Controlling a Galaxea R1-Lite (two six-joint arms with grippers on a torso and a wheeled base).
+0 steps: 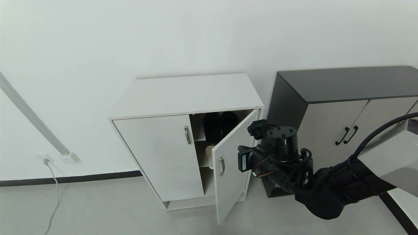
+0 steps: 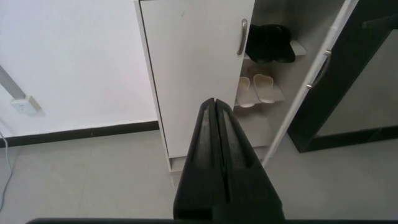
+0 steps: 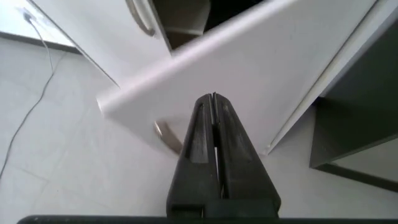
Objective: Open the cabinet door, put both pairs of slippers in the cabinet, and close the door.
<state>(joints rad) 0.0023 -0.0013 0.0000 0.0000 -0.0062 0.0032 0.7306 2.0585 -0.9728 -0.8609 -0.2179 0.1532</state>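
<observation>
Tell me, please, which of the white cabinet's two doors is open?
The right door: it is swung outward at an angle, so the black slippers show on the top shelf behind it. The left door sits flush and shut.

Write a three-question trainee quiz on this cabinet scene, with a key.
1. True or false: the right door of the white cabinet stands partly open.
2. Which shelf holds the black slippers? A) top B) middle C) bottom
3. Fill in: the right gripper is ___ (open or shut).
Key: 1 true; 2 A; 3 shut.
</observation>
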